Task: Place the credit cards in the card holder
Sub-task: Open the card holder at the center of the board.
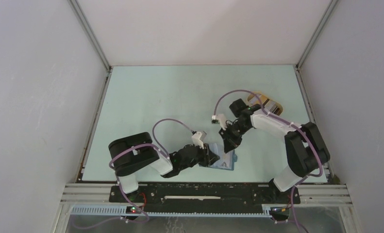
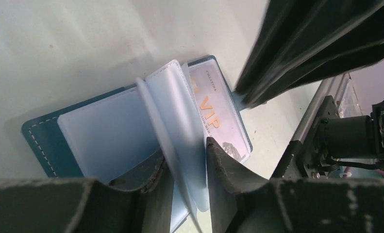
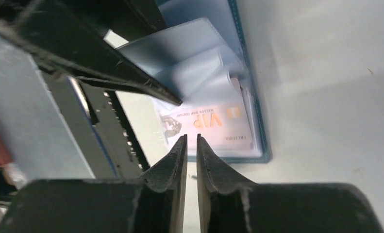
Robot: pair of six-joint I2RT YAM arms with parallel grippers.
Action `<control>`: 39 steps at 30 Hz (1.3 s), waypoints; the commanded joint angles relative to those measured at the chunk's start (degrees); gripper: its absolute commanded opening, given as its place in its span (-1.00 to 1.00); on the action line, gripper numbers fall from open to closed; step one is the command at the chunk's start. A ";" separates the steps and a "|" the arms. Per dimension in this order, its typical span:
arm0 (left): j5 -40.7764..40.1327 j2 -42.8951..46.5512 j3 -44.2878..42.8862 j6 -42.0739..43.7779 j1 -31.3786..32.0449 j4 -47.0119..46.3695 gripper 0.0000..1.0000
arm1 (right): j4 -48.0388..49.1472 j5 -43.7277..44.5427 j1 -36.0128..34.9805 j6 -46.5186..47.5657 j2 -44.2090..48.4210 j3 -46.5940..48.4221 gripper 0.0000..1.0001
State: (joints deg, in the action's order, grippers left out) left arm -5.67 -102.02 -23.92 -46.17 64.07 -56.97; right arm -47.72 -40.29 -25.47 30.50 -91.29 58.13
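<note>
Black-and-white arms [image 1: 272, 124], purple cables [image 1: 173, 120], scuffed dark pincers [image 3: 190, 140]

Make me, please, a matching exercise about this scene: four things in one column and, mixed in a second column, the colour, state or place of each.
Things:
1. holder
2. card
3. sleeves
4. tray

Descriptions:
A. tan, at the far right of the table
B. clear, pinched upright between the left fingers
C. teal, lying open
D. pale with orange "VIP" letters, lying in the holder

Pairs: 1-C, 2-D, 3-B, 4-A
</note>
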 commanded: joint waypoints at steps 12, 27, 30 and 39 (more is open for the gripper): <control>2.73 -1.05 2.58 -0.94 -0.79 -8.06 -0.31 | 5.94 12.52 -5.12 -6.46 -9.56 3.93 -0.73; 3.74 -1.59 2.17 -0.59 -0.79 -8.66 0.25 | 3.06 -6.47 -7.05 -10.48 -14.54 7.50 -0.70; 3.53 -1.52 1.99 -0.57 -0.78 -8.22 0.28 | 2.11 -9.24 -7.05 -10.91 -16.02 8.35 -0.68; -1.96 1.49 1.86 -2.34 -0.79 -0.10 -0.20 | 1.99 -6.96 -6.31 -12.37 -17.81 9.60 -0.63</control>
State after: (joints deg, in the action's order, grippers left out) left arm -3.99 -102.96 -22.15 -47.55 63.55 -61.78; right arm -45.60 -47.72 -32.16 19.53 -108.99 66.08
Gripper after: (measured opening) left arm 0.437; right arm 0.184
